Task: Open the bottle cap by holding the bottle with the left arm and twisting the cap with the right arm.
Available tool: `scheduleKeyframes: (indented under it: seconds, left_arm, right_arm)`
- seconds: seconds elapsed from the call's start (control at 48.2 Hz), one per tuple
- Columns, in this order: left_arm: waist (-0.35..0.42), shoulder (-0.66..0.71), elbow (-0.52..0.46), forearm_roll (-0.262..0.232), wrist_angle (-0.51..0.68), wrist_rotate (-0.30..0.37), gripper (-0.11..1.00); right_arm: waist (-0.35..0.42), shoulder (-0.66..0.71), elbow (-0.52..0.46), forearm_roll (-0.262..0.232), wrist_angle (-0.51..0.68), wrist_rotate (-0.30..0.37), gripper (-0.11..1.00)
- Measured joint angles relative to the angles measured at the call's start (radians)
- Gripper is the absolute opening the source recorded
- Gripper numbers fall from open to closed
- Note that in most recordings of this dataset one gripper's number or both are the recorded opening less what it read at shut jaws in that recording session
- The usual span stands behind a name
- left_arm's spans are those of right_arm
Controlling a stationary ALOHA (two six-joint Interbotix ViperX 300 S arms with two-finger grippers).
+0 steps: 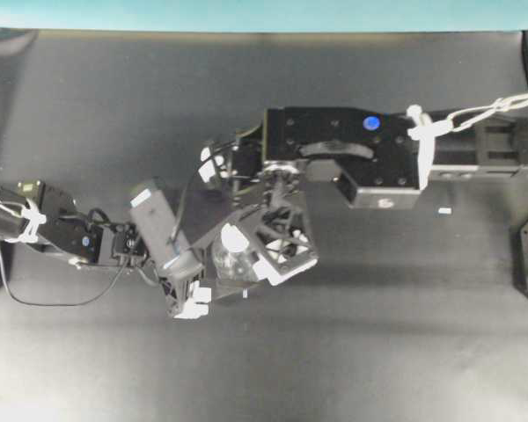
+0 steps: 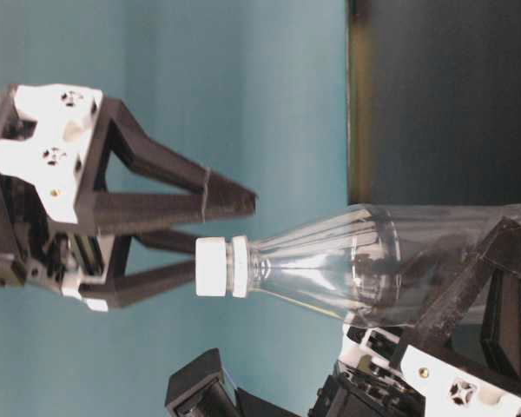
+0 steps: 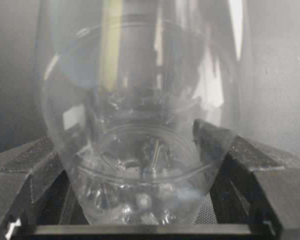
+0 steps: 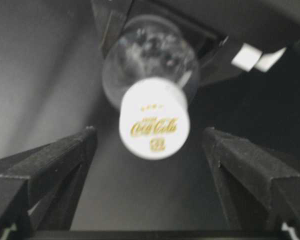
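The light, thin-walled, slippery bottle (image 2: 399, 269) is clamped low on its body by the left gripper (image 3: 140, 200), while its small stiff cap (image 4: 154, 118), best taken by its rim, sits untouched between the spread-apart right gripper (image 4: 150, 165).

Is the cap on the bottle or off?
On: the white bottle cap sits on the bottle's neck, between the right gripper's open jaws.

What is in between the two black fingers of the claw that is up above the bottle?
The bottle cap sits in the gap of the right gripper, touching neither finger, as the right wrist view shows.
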Motion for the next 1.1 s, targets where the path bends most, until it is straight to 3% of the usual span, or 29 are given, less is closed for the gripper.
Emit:
scheduleKeyframes:
  seconds: [0.374, 0.748, 0.997, 1.1]
  left_arm:
    - [-0.002, 0.000, 0.000, 0.000, 0.003, 0.002, 0.81]
    - [0.000, 0.000, -0.003, 0.000, 0.041, -0.002, 0.81]
    - [0.006, 0.000, -0.018, 0.000, 0.058, -0.018, 0.82]
    - [0.009, 0.002, -0.025, 0.000, 0.080, -0.035, 0.93]
  right_arm:
    - [-0.006, -0.179, 0.117, -0.002, -0.029, 0.135, 0.82]
    - [-0.025, -0.423, 0.396, 0.003, -0.321, 0.272, 0.82]
    - [-0.026, -0.532, 0.540, 0.003, -0.410, 0.353, 0.81]
    - [-0.028, -0.580, 0.594, 0.003, -0.443, 0.379, 0.81]
